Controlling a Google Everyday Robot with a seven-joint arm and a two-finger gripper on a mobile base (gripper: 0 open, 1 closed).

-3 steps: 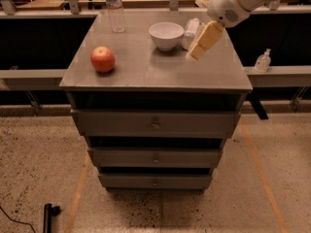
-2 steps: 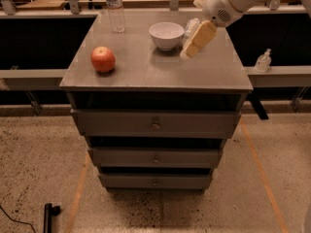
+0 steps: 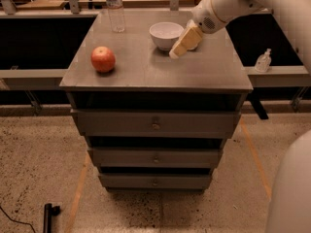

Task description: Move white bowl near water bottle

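The white bowl (image 3: 166, 34) sits on the grey cabinet top (image 3: 146, 72), right of centre toward the back. The water bottle (image 3: 114, 8), clear with a pale label band, stands upright at the back left of the top. My gripper (image 3: 181, 46) comes in from the upper right on a white arm and hangs just to the right of the bowl, its tan fingertips well above the top near the bowl's right side. The bowl stands apart from the bottle by a bit less than a bowl's width.
A red apple (image 3: 103, 59) lies on the left of the cabinet top. A small clear pump bottle (image 3: 263, 61) stands on the ledge at the right. Three drawers are below the top. A dark object (image 3: 47, 215) lies on the floor at lower left.
My gripper has moved left and a little down, from right of the bowl to near the bowl's right side. The bowl, bottle and apple have not moved.
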